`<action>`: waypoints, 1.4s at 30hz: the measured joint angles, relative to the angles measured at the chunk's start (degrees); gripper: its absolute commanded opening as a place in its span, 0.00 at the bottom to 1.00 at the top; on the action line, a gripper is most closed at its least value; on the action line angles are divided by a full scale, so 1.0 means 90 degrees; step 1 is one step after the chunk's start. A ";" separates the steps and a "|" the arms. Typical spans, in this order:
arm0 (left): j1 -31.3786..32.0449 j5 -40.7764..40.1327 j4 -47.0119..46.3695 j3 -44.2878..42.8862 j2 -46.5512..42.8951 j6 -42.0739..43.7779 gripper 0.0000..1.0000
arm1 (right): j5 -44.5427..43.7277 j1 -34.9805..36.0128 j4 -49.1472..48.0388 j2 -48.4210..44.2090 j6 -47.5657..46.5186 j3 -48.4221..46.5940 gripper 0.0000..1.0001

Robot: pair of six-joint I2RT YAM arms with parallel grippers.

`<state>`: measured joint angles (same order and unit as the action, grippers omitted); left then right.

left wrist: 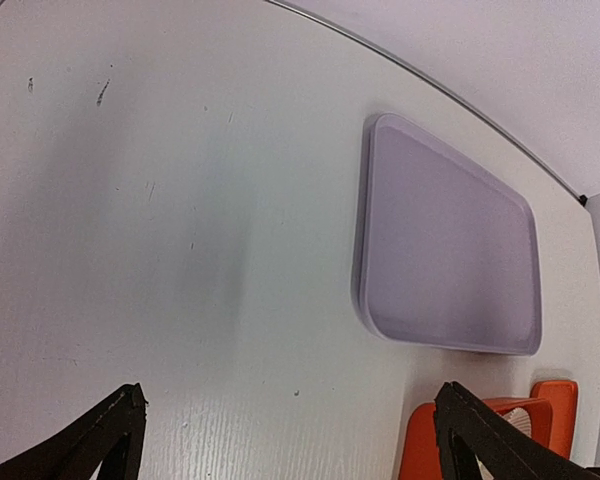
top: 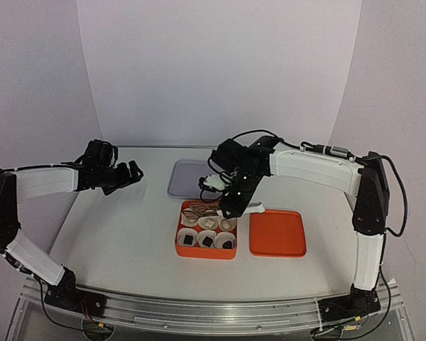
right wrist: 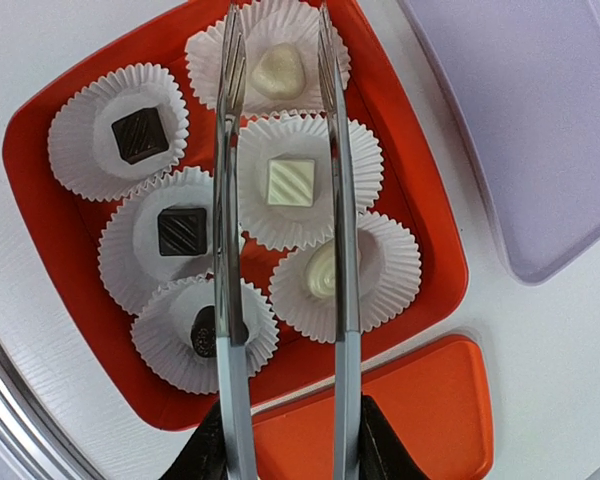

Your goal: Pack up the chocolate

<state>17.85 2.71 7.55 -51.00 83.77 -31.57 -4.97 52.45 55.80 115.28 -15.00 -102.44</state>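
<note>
Right wrist view: the right gripper is clasping tongs, tips apart and empty, sparing the six chocolates sitting in separate paper cups inside the box; the left gripper is hanging spread, idle.

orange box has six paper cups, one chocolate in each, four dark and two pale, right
Not quite: there are three dark chocolates and three pale chocolates, as the right wrist view shows. The orange box does hold six paper cups, one chocolate in each.

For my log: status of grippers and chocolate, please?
Left gripper open, empty. Right gripper holds tongs over box. Six chocolates in cups. Nothing blocking.
</note>
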 measured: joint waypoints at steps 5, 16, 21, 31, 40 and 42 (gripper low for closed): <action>0.0000 0.0019 0.0000 0.0000 0.0000 -0.0022 1.00 | 0.0124 0.0000 0.0020 -0.0396 0.0000 0.0058 0.33; 0.0000 0.0035 -0.0001 0.0000 0.0000 -0.0163 1.00 | -0.0104 0.0000 0.0023 -0.1960 0.0202 0.0827 0.31; 0.0000 0.0039 -0.0011 0.0000 0.0008 -0.0248 1.00 | -0.1248 -0.0178 -0.0183 -0.2478 0.1109 0.0855 0.31; 0.0000 0.0012 -0.0056 0.0000 0.0090 -0.0453 1.00 | -0.2730 -0.2372 -0.1020 -0.1731 0.3093 0.0840 0.34; 0.0000 -0.0047 0.0007 0.0000 0.0090 -0.0506 1.00 | -0.2562 -0.3519 -0.1401 0.0862 0.4077 -0.0278 0.35; 0.0000 -0.0061 0.0013 0.0000 0.0092 -0.0508 1.00 | -0.2499 -0.3586 -0.1424 0.1336 0.4168 -0.0605 0.35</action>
<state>17.85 2.17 7.67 -51.00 84.59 -36.14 -27.47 20.17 42.99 127.30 22.50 -107.88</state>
